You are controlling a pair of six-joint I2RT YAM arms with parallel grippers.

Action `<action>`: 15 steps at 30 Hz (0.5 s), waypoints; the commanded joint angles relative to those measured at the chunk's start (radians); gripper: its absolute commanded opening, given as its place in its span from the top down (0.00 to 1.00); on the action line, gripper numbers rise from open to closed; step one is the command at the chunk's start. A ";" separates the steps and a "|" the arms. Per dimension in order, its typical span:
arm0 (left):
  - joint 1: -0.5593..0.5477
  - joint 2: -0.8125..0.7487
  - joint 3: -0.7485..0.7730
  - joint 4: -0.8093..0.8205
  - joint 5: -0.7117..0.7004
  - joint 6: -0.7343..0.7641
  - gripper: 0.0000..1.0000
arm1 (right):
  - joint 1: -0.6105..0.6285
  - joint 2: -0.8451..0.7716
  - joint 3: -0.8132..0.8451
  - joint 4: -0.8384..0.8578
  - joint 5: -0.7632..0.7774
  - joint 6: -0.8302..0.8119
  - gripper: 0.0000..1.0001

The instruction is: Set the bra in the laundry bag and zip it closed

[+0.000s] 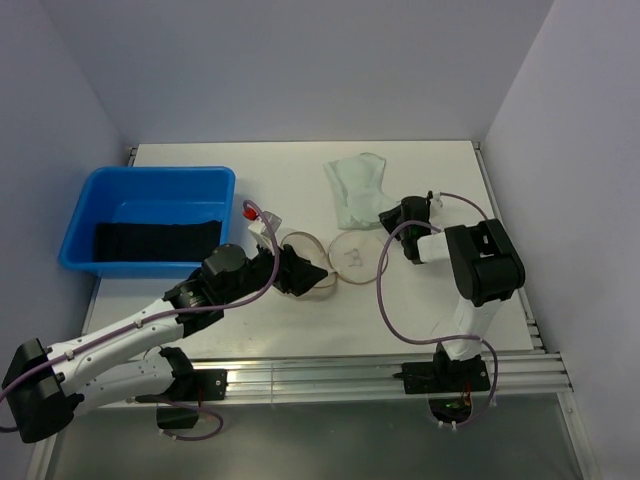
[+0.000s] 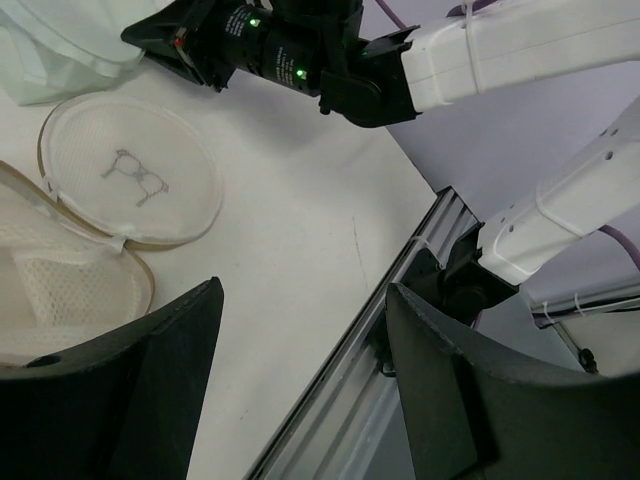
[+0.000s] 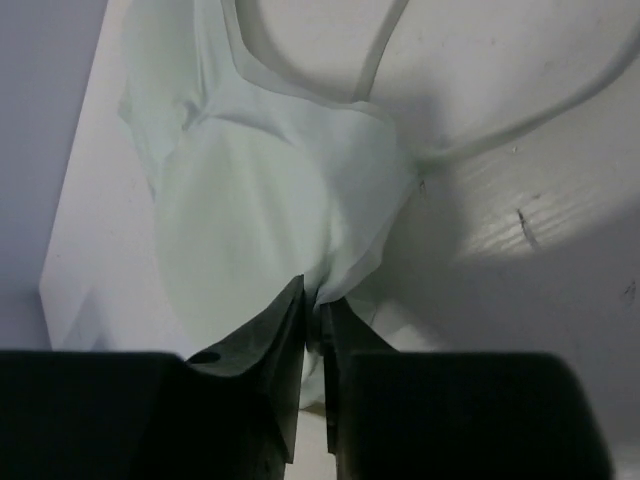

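Pinching a fold at the near-right edge of the bra (image 3: 270, 200), the right gripper (image 3: 312, 300) is standing with its jaws almost together and pale fabric caught between the tips. The garment is lying on the table (image 1: 430, 170), toward the far side and right of centre. Its long axis is running from far-left to near-right, and its straps (image 3: 385, 50) are trailing loose on the far side of the grip.

The laundry bag (image 2: 143, 285) is sitting open, to the left of that gripper and a little nearer. Its lid (image 2: 130, 170) is lying flat to the right of the mesh body, so it is coming between the bra and the opening. The left gripper (image 2: 302, 300) is hovering at the bag's near side, jaws spread wide with only bare table showing between them, holding nothing. One finger is overlapping the bag's rim in the wrist view, though I cannot tell whether it is touching.

The right arm is plainly the nearer one to the bra. By my reckoning the coming move is turning on a lift and a carry leftward and slightly nearward, over the lid and into the body. Room is looking ample, with the bra lying right up by the bag's lid, and the table's right edge and the side wall standing away from that path. The loose straps are looking likely to drag across the lid. The blue tub (image 1: 150, 178) with its black cloth (image 1: 155, 240) is sitting well apart at the far left.
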 commanded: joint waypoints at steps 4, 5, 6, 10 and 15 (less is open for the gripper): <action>-0.005 -0.014 0.063 -0.030 -0.055 0.071 0.27 | -0.023 -0.097 0.111 0.066 -0.030 -0.154 1.00; -0.005 -0.014 0.084 -0.041 -0.060 0.079 0.26 | -0.026 -0.158 0.165 0.040 -0.051 -0.209 1.00; -0.005 -0.011 0.101 -0.054 -0.062 0.087 0.26 | -0.024 -0.192 0.195 -0.030 -0.068 -0.337 1.00; -0.005 -0.025 0.161 -0.104 -0.062 0.117 0.23 | -0.024 -0.382 0.346 -0.260 -0.267 -0.657 1.00; -0.005 -0.057 0.247 -0.166 -0.065 0.136 0.22 | 0.104 -0.550 0.628 -0.782 -0.498 -1.034 1.00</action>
